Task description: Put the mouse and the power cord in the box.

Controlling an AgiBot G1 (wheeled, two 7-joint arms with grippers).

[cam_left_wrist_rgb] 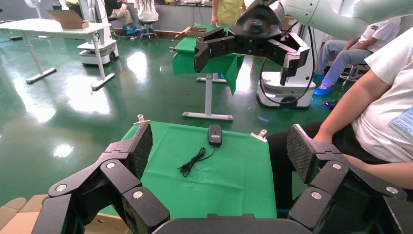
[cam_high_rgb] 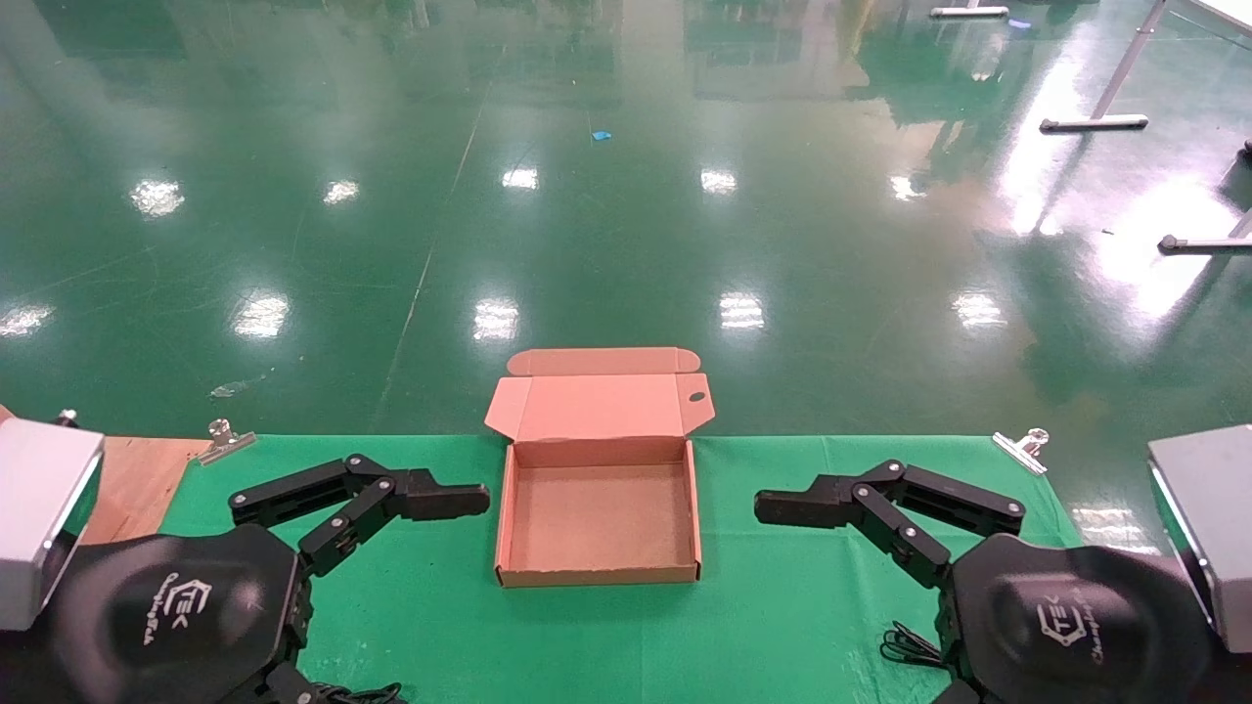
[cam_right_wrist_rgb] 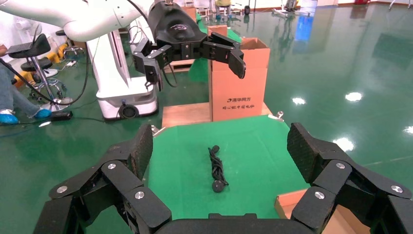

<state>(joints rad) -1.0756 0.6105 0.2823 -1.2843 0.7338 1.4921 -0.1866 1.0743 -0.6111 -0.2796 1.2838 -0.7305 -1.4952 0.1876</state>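
Observation:
The open brown box [cam_high_rgb: 597, 572] sits mid-table on the green cloth, lid folded back, nothing inside. My left gripper [cam_high_rgb: 460, 501] hovers open just left of it and my right gripper [cam_high_rgb: 782, 508] open just right of it. The black mouse [cam_left_wrist_rgb: 215, 135] lies on the cloth on the right side, under the right arm, its thin cable [cam_left_wrist_rgb: 192, 162] trailing from it. The power cord [cam_right_wrist_rgb: 216, 169], a twisted black bundle, lies on the left side under the left arm. In the wrist views my left gripper [cam_left_wrist_rgb: 219, 146] and right gripper [cam_right_wrist_rgb: 217, 148] are both spread wide and hold nothing.
A tall cardboard carton [cam_right_wrist_rgb: 238, 78] stands on a wooden board beyond the table's left end. A seated person [cam_left_wrist_rgb: 380, 97] is close to the right end. Metal clips [cam_high_rgb: 1020, 448] pin the cloth at the corners. Silver arm housings [cam_high_rgb: 39, 518] flank the near corners.

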